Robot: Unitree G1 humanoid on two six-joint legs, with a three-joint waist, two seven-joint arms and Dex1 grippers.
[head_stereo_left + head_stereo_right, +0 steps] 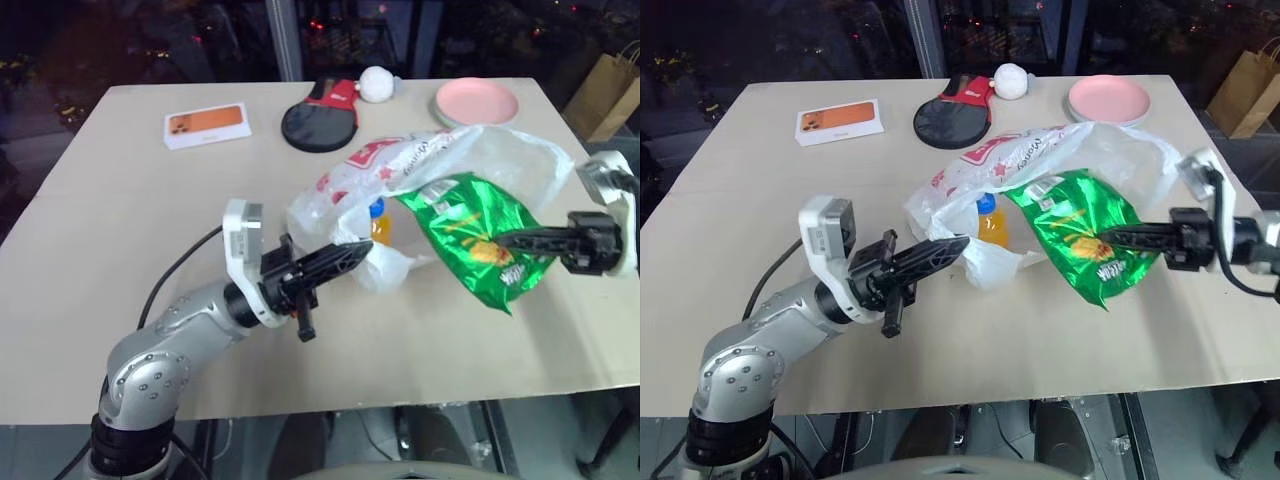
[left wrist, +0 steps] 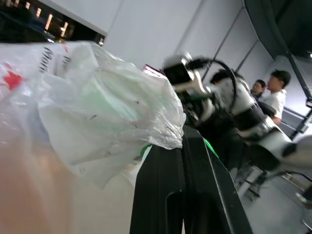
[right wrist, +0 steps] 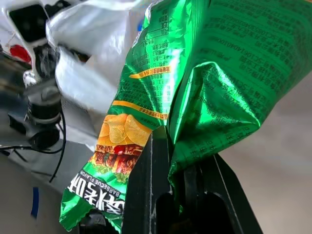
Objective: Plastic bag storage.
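Observation:
The plastic bag (image 1: 470,150), translucent white with red print, lies crumpled at the middle of the table with its mouth facing me. My left gripper (image 1: 362,252) is shut on a fold of the bag's near edge; the left wrist view shows the film bunched (image 2: 107,112) over the closed fingers (image 2: 195,165). A green foil snack packet (image 1: 470,235) hangs at the bag's mouth with my right gripper (image 1: 502,240) shut on its lower side; the right wrist view shows the foil (image 3: 204,63) pinched between the fingers (image 3: 146,185). An orange bottle with a blue cap (image 1: 379,222) shows inside the bag.
At the far side of the table are an orange phone box (image 1: 207,124), a black and red paddle (image 1: 318,120), a white ball (image 1: 377,84) and a pink plate (image 1: 477,101). A brown paper bag (image 1: 608,90) stands beyond the right edge. People (image 2: 273,92) are in the background.

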